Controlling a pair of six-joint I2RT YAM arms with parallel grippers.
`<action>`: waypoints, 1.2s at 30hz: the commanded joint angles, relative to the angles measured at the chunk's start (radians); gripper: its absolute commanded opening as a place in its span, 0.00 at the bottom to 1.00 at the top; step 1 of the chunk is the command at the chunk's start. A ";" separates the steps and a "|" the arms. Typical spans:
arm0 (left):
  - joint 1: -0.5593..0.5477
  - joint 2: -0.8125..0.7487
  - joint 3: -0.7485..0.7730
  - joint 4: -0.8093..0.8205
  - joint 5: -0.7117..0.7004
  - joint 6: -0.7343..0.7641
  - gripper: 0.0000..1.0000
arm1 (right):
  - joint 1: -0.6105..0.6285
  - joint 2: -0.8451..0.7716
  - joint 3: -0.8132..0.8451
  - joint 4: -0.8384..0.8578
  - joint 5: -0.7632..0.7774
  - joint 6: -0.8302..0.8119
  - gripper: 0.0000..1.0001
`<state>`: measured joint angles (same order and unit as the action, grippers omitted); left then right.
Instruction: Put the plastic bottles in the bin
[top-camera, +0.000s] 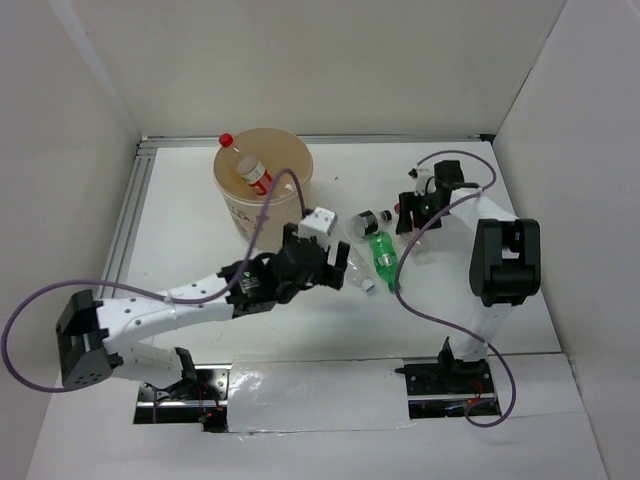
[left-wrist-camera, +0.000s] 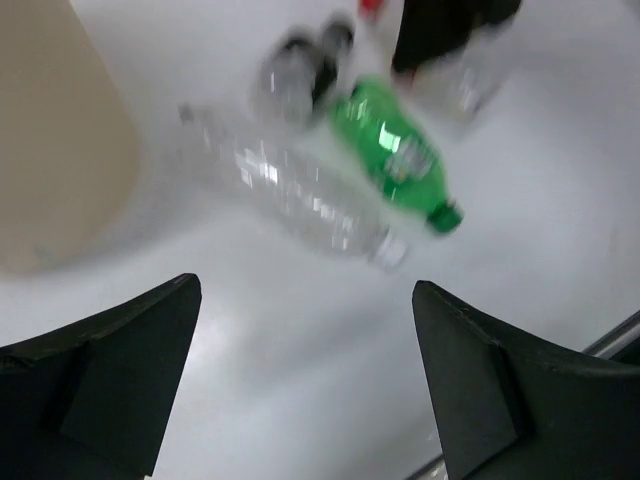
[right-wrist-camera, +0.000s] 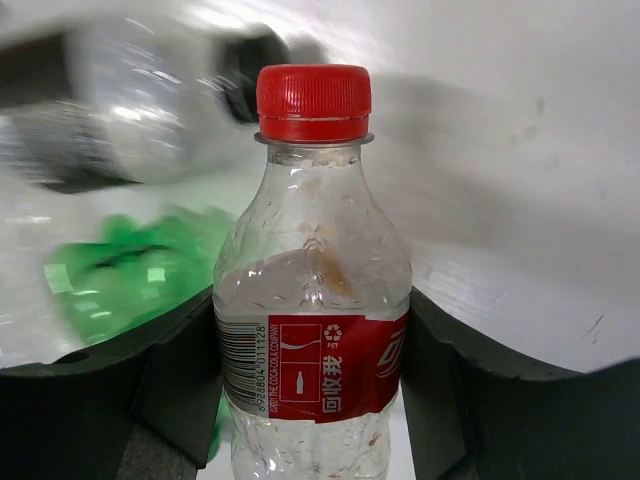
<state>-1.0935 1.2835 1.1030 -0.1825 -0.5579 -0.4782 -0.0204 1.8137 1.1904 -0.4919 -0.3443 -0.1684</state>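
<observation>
My right gripper (right-wrist-camera: 312, 305) is shut on a clear bottle (right-wrist-camera: 315, 290) with a red cap and a red-white label, both fingers pressed against its sides. It sits at the back right (top-camera: 410, 215). Beside it lie a green bottle (top-camera: 383, 254), a dark-labelled bottle (top-camera: 372, 220) and a clear bottle (top-camera: 357, 279). The left gripper (top-camera: 337, 266) is open and empty just left of them, above the table (left-wrist-camera: 305, 287). In the left wrist view the green bottle (left-wrist-camera: 395, 150) and clear bottle (left-wrist-camera: 300, 200) lie ahead of it. The tan bin (top-camera: 263, 172) stands at the back with a red-capped bottle (top-camera: 250, 170) inside.
White walls enclose the table on three sides. A metal rail (top-camera: 125, 225) runs along the left edge. Purple cables (top-camera: 265, 215) loop off both arms, one passing over the bin's front. The bin's side (left-wrist-camera: 50, 150) fills the left of the left wrist view.
</observation>
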 joint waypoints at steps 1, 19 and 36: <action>-0.011 0.048 -0.093 -0.015 0.016 -0.268 1.00 | 0.005 -0.134 0.174 -0.040 -0.195 -0.094 0.24; -0.077 0.059 -0.347 0.118 0.139 -0.336 1.00 | 0.556 0.176 0.894 0.391 -0.300 0.040 0.40; 0.052 0.500 0.219 -0.110 0.068 -0.546 1.00 | 0.221 -0.043 0.634 0.207 -0.231 0.063 0.99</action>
<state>-1.0767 1.7191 1.2362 -0.1932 -0.4580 -0.8997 0.3519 1.9114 1.9163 -0.2054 -0.5816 -0.1059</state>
